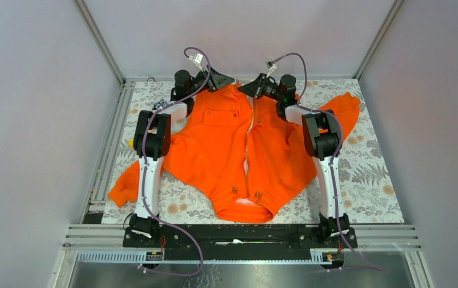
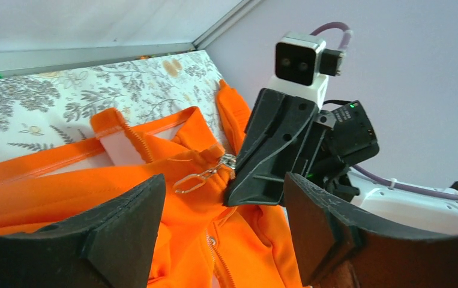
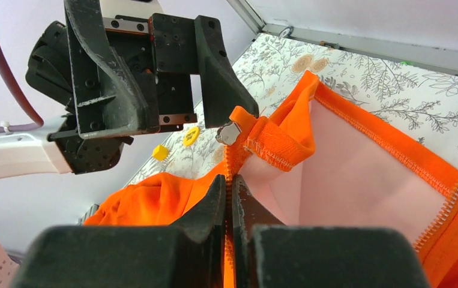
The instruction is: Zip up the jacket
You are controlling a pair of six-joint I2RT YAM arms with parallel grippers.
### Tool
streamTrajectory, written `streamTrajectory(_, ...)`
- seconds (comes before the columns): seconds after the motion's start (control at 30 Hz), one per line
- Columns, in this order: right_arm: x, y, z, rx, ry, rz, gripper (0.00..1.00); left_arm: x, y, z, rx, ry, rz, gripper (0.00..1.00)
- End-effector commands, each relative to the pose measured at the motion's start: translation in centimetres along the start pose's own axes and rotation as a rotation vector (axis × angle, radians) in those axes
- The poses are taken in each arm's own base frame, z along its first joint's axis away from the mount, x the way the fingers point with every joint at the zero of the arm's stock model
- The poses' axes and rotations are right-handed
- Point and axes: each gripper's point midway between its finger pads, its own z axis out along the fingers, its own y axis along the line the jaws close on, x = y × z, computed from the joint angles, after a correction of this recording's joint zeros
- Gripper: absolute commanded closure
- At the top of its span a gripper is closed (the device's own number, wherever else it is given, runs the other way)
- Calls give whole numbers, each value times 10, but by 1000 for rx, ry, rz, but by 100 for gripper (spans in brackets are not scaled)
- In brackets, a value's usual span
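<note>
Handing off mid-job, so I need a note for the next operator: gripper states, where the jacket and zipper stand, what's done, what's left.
Left gripper: open, at the hem corner, holding nothing.
Right gripper: shut on the front edge of the jacket, along the zipper teeth.
Jacket lies spread on the table, hem far, collar near.
Zipper pull hangs at the hem, beside the right gripper's fingertip.
Done: edge gripped; whether the upper front is closed, I cannot tell.
Left: hem teeth are apart, lining showing; close them.
</note>
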Motion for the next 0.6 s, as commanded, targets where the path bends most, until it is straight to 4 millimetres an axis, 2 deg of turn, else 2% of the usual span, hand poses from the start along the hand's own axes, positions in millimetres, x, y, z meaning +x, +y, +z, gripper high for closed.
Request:
streamTrajectory(0.0, -14, 22, 6, -86, -19, -51, 100, 6, -15, 12, 107, 8, 22, 27)
streamTrajectory(0.17, -15, 21, 7, -82, -18, -51, 100, 16, -14, 19, 117, 25, 10, 29)
streamTrajectory(0.43, -14, 19, 7, -68, -10, -56, 100, 9, -26, 12, 135, 8, 27, 60)
streamTrajectory(0.57, -13, 19, 7, -68, -3, -59, 100, 2, -43, 7, 177, -19, 51, 65)
